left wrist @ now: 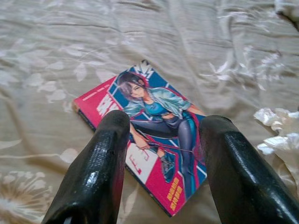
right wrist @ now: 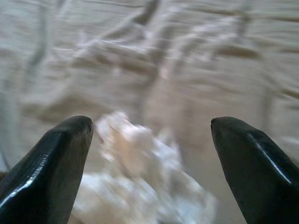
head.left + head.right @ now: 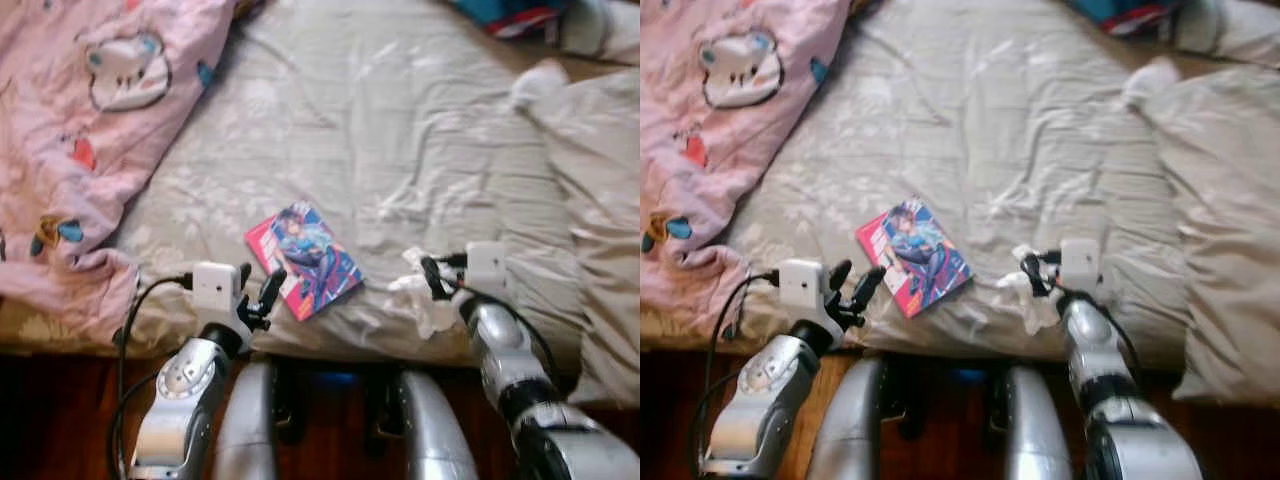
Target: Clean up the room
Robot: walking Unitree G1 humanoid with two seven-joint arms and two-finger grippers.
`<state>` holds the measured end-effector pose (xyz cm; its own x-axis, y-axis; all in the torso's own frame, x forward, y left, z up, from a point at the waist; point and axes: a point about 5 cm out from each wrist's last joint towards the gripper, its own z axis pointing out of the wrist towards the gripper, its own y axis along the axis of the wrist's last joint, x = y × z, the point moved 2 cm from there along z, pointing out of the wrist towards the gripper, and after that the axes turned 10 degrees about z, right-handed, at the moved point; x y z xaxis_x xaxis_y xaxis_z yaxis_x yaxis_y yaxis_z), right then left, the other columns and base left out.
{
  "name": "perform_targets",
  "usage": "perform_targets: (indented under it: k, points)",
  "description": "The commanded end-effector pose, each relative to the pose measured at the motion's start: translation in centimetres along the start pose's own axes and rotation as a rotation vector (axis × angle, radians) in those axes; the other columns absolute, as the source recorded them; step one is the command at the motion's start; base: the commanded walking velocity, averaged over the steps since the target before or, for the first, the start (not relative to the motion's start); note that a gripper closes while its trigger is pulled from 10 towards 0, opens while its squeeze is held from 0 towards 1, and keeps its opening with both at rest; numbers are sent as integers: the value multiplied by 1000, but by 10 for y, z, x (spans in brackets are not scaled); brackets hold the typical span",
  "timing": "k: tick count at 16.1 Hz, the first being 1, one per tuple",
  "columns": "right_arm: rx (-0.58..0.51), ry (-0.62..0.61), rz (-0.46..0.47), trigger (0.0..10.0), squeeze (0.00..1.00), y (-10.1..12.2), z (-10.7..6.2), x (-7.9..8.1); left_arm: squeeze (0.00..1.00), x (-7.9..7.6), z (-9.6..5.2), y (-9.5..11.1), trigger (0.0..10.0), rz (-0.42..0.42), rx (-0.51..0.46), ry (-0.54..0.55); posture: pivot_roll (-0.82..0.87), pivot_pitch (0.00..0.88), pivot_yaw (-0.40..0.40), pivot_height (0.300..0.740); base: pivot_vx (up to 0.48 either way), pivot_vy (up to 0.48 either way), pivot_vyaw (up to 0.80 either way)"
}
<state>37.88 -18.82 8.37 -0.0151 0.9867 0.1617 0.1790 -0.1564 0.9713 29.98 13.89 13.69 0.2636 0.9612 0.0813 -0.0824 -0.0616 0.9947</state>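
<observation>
A comic book point(image 3: 303, 260) with a red and blue cover lies flat on the grey bed sheet point(image 3: 380, 130) near the bed's front edge. My left gripper point(image 3: 258, 283) hovers just short of the book's near left corner, open, and the cover shows between its fingers point(image 1: 110, 154) in the left wrist view. A crumpled white wad point(image 3: 425, 308) lies to the book's right. My right gripper point(image 3: 432, 276) is right over that wad, open wide. The wad point(image 2: 140, 182) sits blurred between and below its fingertips, and I cannot tell whether they touch it.
A pink cartoon-print blanket point(image 3: 90, 130) covers the bed's left side and hangs over the front edge. A pale pillow point(image 3: 600, 230) fills the right side. Colourful items point(image 3: 510, 15) lie at the far right. Dark wooden floor point(image 3: 50, 420) runs along the bed's front.
</observation>
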Motion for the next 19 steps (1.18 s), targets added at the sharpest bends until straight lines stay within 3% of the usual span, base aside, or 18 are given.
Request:
perform_targets:
  k: [1, 2, 3, 6, 11, 14, 19]
  points:
    - [72, -4, -4, 10000, 1000, -18, -5, -3, 0, 1, -7, -8, 10000, -17, 39, 11, 179, 594, 102, 646, 0, 0, 0]
    - [98, 11, -30, 10000, 945, -15, -1, 0, 0, 1, -10, -2, 10000, -21, 35, 9, 188, 604, 108, 646, 0, 0, 0]
    - [119, 29, -41, 10000, 0, -16, 0, 2, 0, 1, -11, 2, 10000, -22, 31, 7, 201, 613, 113, 646, 0, 0, 0]
    - [182, -32, -76, 10000, 0, -21, -1, -7, 0, 2, -16, 13, 10000, -19, 25, 0, 232, 631, 126, 646, 0, 0, 0]
    - [224, -151, -79, 10000, 0, -31, -9, -28, 0, 5, -25, 9, 10000, -15, 69, 9, 233, 633, 125, 646, 0, 0, 0]
    - [252, -143, -46, 10000, 0, -40, -13, -29, 0, 1, -21, 8, 10000, -22, 73, -5, 223, 620, 122, 646, 0, 0, 0]
    - [345, -140, -71, 10000, 0, -63, -25, -33, 0, 2, -21, 8, 10000, -17, 79, -9, 229, 615, 124, 646, 0, 0, 0]
